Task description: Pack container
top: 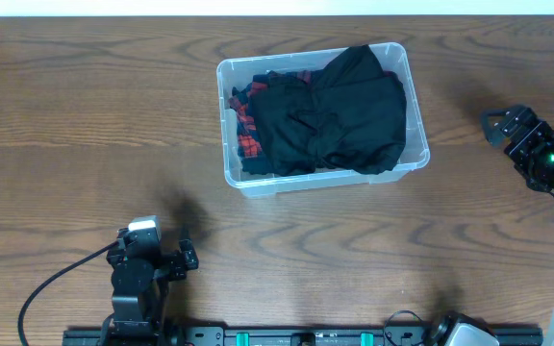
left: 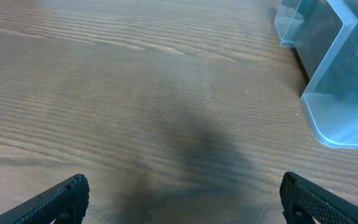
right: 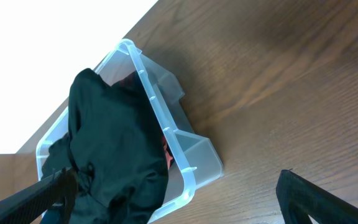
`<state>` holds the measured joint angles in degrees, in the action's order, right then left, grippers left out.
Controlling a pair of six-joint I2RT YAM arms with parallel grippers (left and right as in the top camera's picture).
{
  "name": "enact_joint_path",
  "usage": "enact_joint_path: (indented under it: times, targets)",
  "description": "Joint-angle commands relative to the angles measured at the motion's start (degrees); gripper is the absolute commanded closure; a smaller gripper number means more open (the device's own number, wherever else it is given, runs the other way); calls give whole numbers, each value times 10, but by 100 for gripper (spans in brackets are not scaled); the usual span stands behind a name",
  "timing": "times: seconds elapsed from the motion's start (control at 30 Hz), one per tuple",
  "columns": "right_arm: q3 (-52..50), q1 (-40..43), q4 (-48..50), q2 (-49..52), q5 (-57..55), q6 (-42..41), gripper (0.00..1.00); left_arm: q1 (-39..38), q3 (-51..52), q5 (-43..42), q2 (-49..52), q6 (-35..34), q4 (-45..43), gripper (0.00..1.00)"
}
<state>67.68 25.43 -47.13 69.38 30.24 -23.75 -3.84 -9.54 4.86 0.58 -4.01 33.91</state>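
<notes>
The clear plastic container sits at the table's centre back. A black garment fills it, over a red and black plaid cloth; part of the black garment mounds up at the far rim. My left gripper is open and empty at the front left, well away from the container's corner. My right gripper is open and empty, out to the right of the container, with the black garment in its view.
Wooden table all around. A black cable runs at the front left by the left arm base. A rail lies along the front edge.
</notes>
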Motion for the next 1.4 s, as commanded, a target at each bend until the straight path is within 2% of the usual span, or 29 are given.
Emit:
enact_joint_path:
  times: [0.0, 0.57, 0.63, 0.73, 0.87, 1.0, 1.37]
  targets:
    - [1, 4, 0, 2, 6, -4, 1, 3, 8, 2, -4, 8, -2, 2]
    - [-1, -2, -2, -18, 0, 1, 1, 3, 8, 2, -4, 8, -2, 2]
    - [-4, -22, -10, -43, -51, 26, 1, 3, 8, 2, -4, 8, -2, 2]
    - [-17, -84, -6, -94, -186, 59, 1, 3, 8, 2, -4, 8, -2, 2]
    - [-67, -214, 73, -176, -321, 125, 1, 3, 8, 2, -4, 8, -2, 2]
    - [-159, -310, 174, -265, -334, 255, 1, 3, 8, 2, -4, 8, -2, 2]
    - [-384, -309, 292, -499, -324, 261, 1, 3, 8, 2, -4, 8, -2, 2]
